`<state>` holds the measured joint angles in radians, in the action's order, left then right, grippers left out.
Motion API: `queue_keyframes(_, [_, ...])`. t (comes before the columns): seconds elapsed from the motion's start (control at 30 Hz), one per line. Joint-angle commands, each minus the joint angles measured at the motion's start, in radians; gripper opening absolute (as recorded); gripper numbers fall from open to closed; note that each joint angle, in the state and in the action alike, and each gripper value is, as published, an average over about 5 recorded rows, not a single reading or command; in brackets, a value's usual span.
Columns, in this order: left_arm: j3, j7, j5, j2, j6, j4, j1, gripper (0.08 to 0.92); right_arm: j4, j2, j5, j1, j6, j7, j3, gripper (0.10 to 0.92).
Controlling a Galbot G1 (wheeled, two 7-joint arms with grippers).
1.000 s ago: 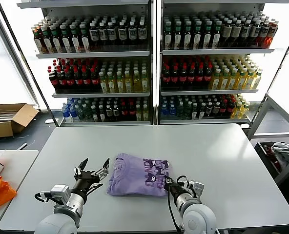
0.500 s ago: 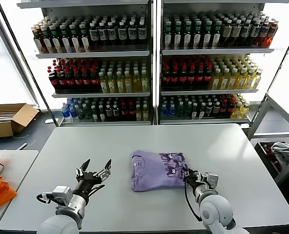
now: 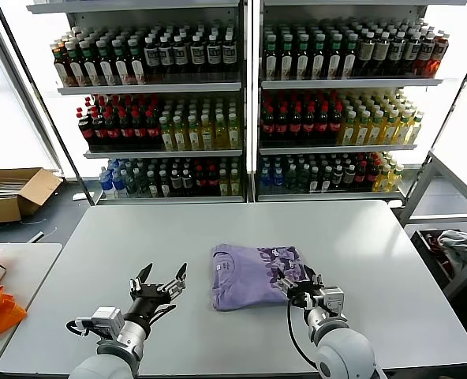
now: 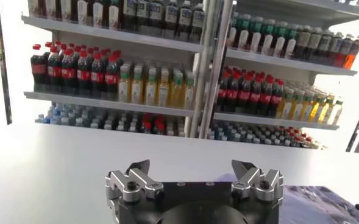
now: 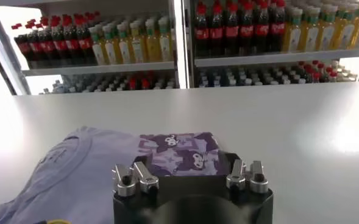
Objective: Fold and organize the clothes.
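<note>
Purple and soft, the folded T-shirt [image 3: 253, 274] lies flat on the grey counter [image 3: 375, 237], near the middle. Its dark printed part faces up on the side toward the right edge.

The right claw [image 3: 300, 288] sits at the shirt's front right corner. Its fingers are spread apart and hold nothing, but they are very close to the cloth. In the right wrist view the printed fold [image 5: 178, 153] lies just past the fingers.

The left claw [image 3: 159, 283] hangs over bare counter, beside the shirt's left side but not touching it. It is wide open and empty.

What could go wrong? The shirt is light and floppy. If the right claw pulls away low, a finger could catch the top layer and drag it, and then the neat fold would open up. If the claw pushes forward, it could bunch the corner into wrinkles. The counter looks smooth, so a small bump could also slide the whole shirt sideways. Lifting straight up first seems the safest way to leave it tidy.
</note>
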<state>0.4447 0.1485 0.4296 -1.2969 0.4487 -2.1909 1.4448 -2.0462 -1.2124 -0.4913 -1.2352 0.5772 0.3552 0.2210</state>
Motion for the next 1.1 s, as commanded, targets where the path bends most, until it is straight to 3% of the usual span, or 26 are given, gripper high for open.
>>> queue_keyframes(0.03, [0.0,0.0,-0.004,-0.005,-0.001,-0.006,0.015,0.823,-0.031,-0.018,0.072,-0.059,0.001,0.036,-0.043,0.751])
queue_keyframes(0.2, [-0.006,0.0,-0.004,-0.007,0.0,-0.005,0.018,0.823,-0.021,-0.024,-0.013,-0.079,0.001,0.064,-0.035,0.819])
queue_keyframes(1.1, [-0.005,0.0,-0.003,-0.017,0.001,-0.019,0.035,0.822,-0.014,0.001,-0.016,-0.101,0.003,0.1,-0.037,0.823])
